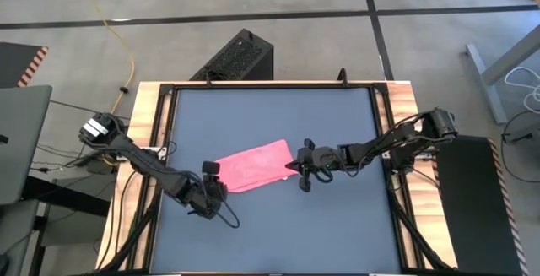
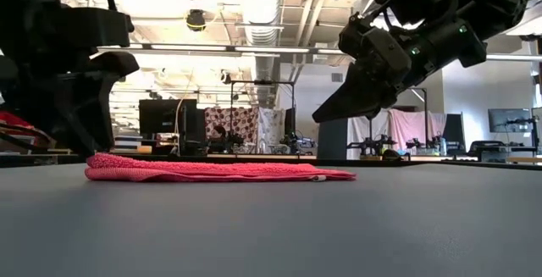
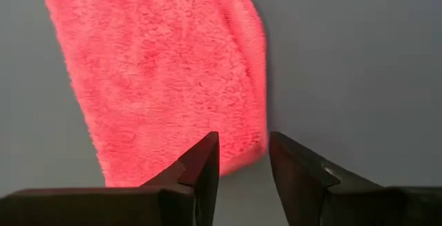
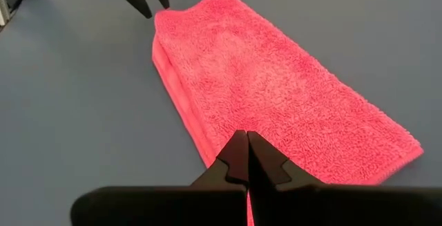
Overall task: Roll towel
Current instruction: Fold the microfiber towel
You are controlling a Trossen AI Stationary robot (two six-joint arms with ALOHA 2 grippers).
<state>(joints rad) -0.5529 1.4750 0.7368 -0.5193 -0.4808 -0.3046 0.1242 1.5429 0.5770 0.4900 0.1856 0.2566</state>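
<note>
Towel (image 4: 269,81) fuzzy pink terry cloth; tabletop (image 1: 270,234) smooth matt grey

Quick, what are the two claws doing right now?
Left claw: open, holding nothing, at one end of the towel.
Right claw: shut, empty, at the towel's other end.

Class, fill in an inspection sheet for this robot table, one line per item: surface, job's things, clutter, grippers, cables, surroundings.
Surface: dark grey tabletop in a black frame.
Job's things: pink towel lying flat, folded, not rolled.
Clutter: nothing seen.
Grippers: left gripper open at one end of the towel, holding nothing; right gripper shut at the opposite end.
Cables: yellow cable on the floor; black cables beside the table.
Surroundings: black box behind the table; workshop with monitors in the low view.
</note>
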